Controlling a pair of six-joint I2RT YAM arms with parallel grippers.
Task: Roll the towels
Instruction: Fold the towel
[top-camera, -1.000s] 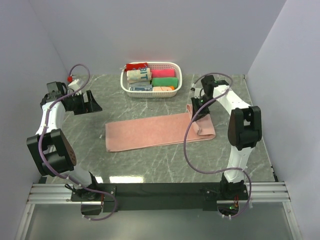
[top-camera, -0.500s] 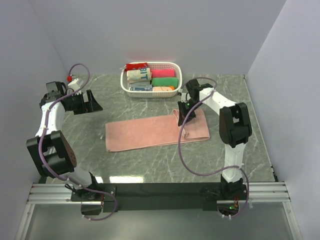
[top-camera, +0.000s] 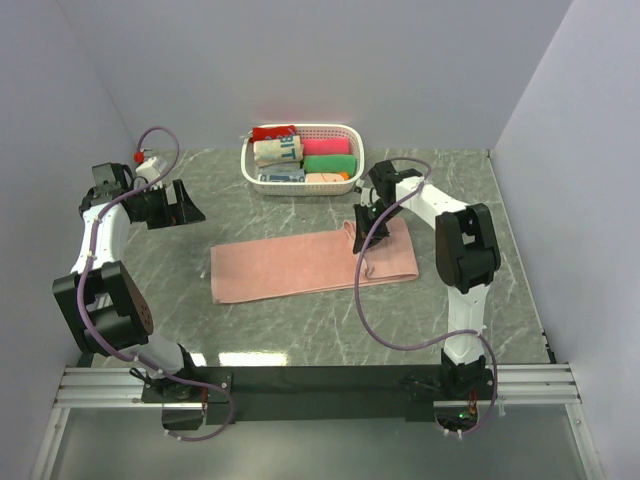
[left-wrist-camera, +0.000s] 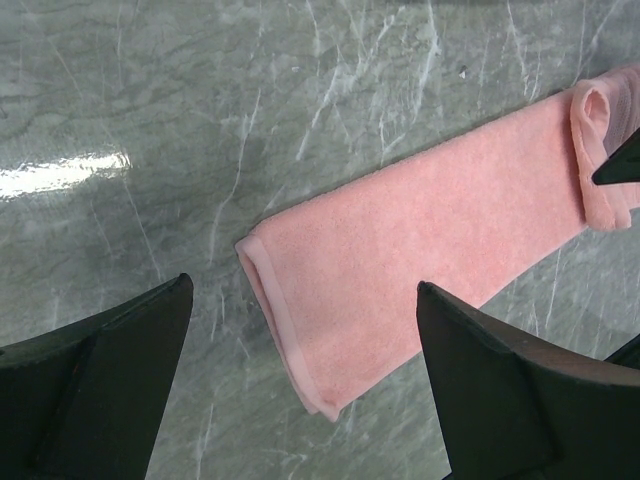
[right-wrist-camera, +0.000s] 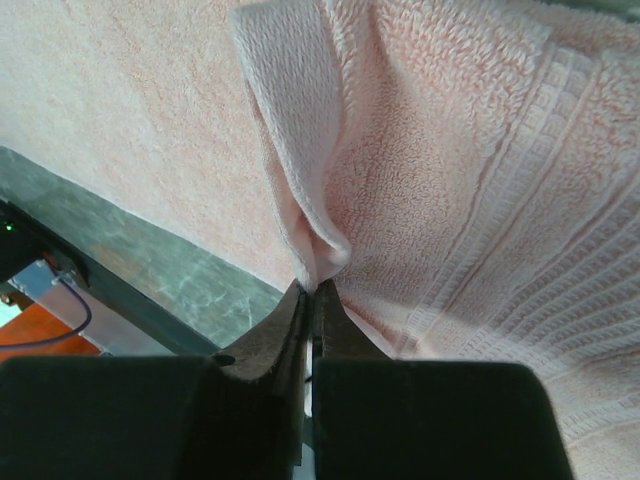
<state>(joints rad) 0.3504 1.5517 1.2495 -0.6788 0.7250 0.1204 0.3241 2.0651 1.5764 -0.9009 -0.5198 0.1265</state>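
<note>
Overhead, I see the long salmon-pink terry-cloth towel (top-camera: 290, 265) flat on the grey marble table (top-camera: 300, 330), at 6 o'clock from the white plastic basket (top-camera: 300, 128). My right gripper (top-camera: 365, 222) is at its raised 3 o'clock end. In the left wrist view, the left gripper (left-wrist-camera: 305, 288) gapes wide, off the towel (left-wrist-camera: 430, 230). In the right wrist view, the right gripper (right-wrist-camera: 310, 290) is pinched tight on a towel (right-wrist-camera: 450, 150) fold.

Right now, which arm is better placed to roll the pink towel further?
Right. The right gripper is shut on the turned-over end of the salmon-pink towel, so it could probably draw that end along. The left gripper is open, apart from the towel, holding nothing.
</note>
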